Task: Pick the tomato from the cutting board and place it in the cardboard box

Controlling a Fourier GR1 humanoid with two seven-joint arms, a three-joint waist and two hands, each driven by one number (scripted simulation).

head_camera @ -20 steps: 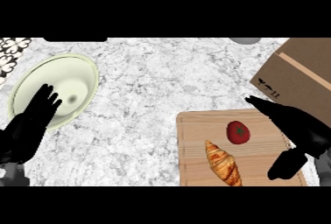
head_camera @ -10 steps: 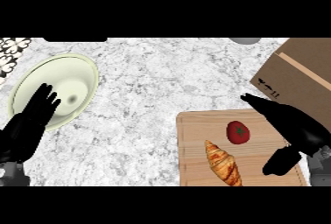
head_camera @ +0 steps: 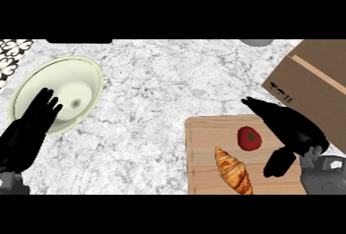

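Red tomato (head_camera: 250, 138) lying on the wooden cutting board (head_camera: 202, 155), croissant (head_camera: 233, 170) just beside it, right robot hand (head_camera: 290, 128) open beside the tomato, fingers and thumb spread, cardboard box (head_camera: 317, 87) with small black printed symbols too small to read, left robot hand (head_camera: 30, 132) open at the pale plate (head_camera: 64, 91), marble bench (head_camera: 162, 91)

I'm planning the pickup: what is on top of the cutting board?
A tomato and a croissant lie on the cutting board. The open right hand covers its right side, hiding whatever is there.

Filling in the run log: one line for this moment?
right hand: open beside tomato | tomato: on cutting board, ungrasped | left hand: open, resting over plate rim
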